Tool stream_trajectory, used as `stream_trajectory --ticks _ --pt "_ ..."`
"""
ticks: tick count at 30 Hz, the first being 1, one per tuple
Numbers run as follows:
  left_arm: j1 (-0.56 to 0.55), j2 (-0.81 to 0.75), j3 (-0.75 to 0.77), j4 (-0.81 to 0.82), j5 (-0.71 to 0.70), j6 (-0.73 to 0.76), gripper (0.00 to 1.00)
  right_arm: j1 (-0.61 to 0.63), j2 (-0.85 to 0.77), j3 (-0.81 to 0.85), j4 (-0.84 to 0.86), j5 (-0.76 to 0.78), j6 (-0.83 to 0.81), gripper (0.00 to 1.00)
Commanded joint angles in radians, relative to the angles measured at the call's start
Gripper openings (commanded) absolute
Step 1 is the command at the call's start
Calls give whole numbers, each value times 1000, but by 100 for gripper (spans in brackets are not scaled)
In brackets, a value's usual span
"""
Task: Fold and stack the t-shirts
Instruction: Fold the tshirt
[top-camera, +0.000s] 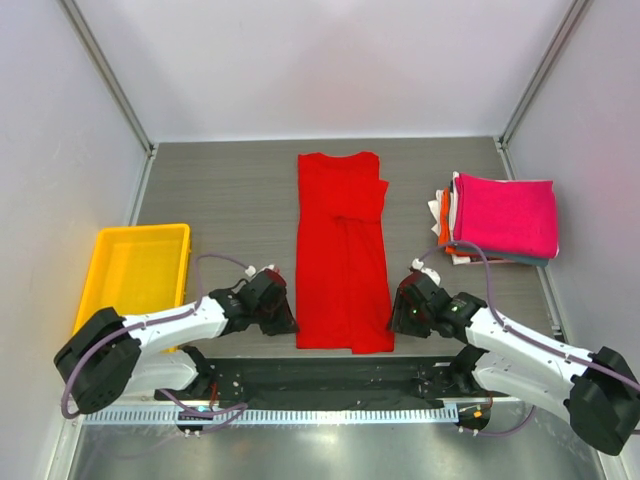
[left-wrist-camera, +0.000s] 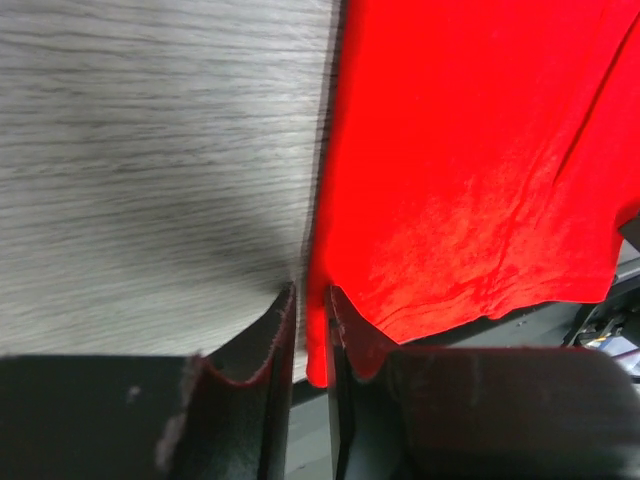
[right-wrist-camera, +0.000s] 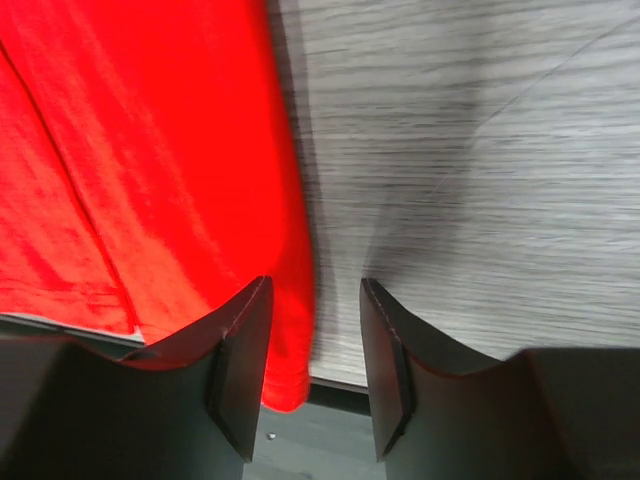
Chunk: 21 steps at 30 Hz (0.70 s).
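Note:
A bright red t-shirt (top-camera: 340, 250) lies flat as a long narrow strip down the middle of the table, both sides folded in, collar at the far end. My left gripper (top-camera: 283, 318) is at its near left corner. In the left wrist view the gripper (left-wrist-camera: 310, 290) has its jaws only a slit apart, with the red hem corner (left-wrist-camera: 318, 340) between them and a sliver of table beside it. My right gripper (top-camera: 400, 310) is at the near right corner. It (right-wrist-camera: 315, 283) stands open astride the shirt's right edge (right-wrist-camera: 290, 330). A stack of folded t-shirts (top-camera: 500, 215), magenta on top, sits at the right.
A yellow plastic tray (top-camera: 140, 229) stands at the left, beside the left arm. A black strip (top-camera: 330, 375) runs along the near table edge just below the shirt's hem. Grey walls enclose the table on three sides.

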Motion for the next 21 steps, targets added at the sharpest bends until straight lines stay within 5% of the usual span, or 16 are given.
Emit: stream_trajectory --ticks 1,17,21 --pt "-4 31 -18 70 29 -25 17 20 15 -14 40 -45 35 45" --pt "-23 -23 -44 -39 49 -39 15 97 -37 -5 -91 -102 85 38" --pt "-23 -50 -49 -55 48 -42 15 97 -58 -7 -91 -108 92 25"
